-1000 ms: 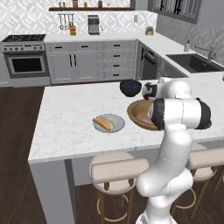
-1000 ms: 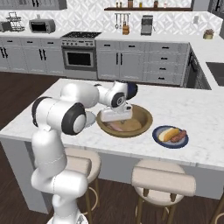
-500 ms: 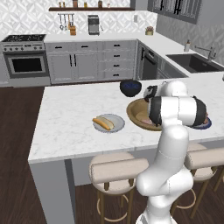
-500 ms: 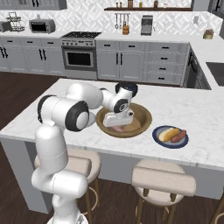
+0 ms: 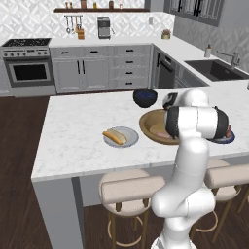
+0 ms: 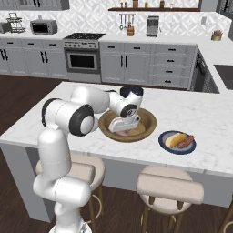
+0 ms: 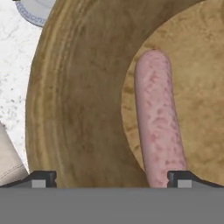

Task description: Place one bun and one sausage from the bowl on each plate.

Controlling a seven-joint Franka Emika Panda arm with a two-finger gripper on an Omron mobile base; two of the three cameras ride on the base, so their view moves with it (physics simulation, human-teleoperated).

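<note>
Gripper (image 6: 122, 132) sits low inside the bowl (image 6: 148, 122), jaws spread wide, nothing between them. In the hand view both fingertips (image 7: 43, 178) stand far apart at the bottom edge.

You are, by my reading, on the last pick: the blue plate (image 6: 164, 142) at the bowl's 4 o'clock in the right base view already carries a bun (image 6: 175, 139) and sausage (image 6: 185, 142); the grey plate (image 5: 130, 142), at the bowl's 9 o'clock in the left base view, holds a bun (image 5: 114, 137) and seemingly no sausage, though it is too small to be sure.

The remaining sausage (image 7: 156, 120) lies flat on the bowl floor. In the hand view its long axis runs roughly 12 to 6 o'clock, the rounded far end tipped slightly toward 11, the near end passing just beside the right-hand fingertip.

Next move, as I judge it: the sausage is off-centre, toward the right-hand finger. You want to shift so it lies midway between the fingers, keep the jaws crossing its long axis, lower, then close. Watch the sloping bowl wall at 9 o'clock; the left-hand finger is over it.
</note>
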